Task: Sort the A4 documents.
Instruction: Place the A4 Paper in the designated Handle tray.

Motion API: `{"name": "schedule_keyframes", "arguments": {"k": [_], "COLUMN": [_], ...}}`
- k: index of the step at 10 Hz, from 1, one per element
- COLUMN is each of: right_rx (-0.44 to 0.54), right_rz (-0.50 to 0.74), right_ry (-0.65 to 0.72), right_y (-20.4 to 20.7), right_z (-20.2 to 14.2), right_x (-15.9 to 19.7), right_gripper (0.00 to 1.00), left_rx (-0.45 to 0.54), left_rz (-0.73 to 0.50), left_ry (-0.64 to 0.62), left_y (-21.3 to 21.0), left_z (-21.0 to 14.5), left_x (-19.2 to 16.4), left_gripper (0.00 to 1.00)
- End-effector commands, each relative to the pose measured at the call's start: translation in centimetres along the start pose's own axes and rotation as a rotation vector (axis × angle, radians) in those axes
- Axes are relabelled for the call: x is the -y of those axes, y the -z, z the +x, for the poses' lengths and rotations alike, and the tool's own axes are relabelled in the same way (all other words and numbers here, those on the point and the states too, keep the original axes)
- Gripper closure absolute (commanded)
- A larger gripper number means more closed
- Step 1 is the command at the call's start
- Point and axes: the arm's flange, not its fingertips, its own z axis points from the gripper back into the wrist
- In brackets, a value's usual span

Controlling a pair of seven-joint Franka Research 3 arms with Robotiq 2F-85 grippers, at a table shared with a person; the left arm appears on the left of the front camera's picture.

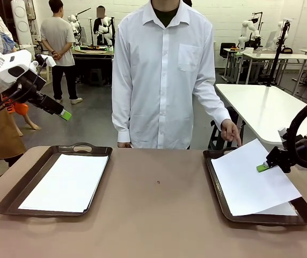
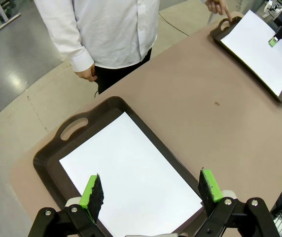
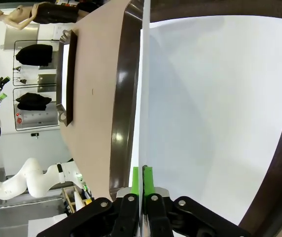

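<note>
The right pincer [image 1: 263,167] pinches the right edge of a lifted sheet [image 1: 247,180] over the tray [image 1: 304,207] at the bench's right end; thin paper could slip free; the left pincer [image 2: 150,191] hangs spread above the left tray's sheet [image 2: 131,175].

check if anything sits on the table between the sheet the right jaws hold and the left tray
Nothing visible does: the table between the lifted A4 sheet and the left tray is bare, though that tray already holds a sheet.
</note>
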Motion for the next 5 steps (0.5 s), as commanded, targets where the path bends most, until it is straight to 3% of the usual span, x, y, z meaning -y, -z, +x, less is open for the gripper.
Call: {"name": "schedule_keyframes", "arguments": {"k": [1,5], "right_rx": [-0.007,0.006], "right_rz": [-0.049,-0.118], "right_ry": [0.019,0.017], "right_y": [0.51,-0.03], "right_z": [-0.79,-1.16], "right_x": [-0.64,-1.09], "right_gripper": [0.9,0.52], "left_rx": [0.005,0.005], "left_rz": [-0.012,-0.012], "left_ry": [0.002,0.002], "left_y": [-0.07,-0.07], "left_z": [-0.13,-0.13], "left_x": [-0.08,-0.08], "left_gripper": [0.0,0.0]}}
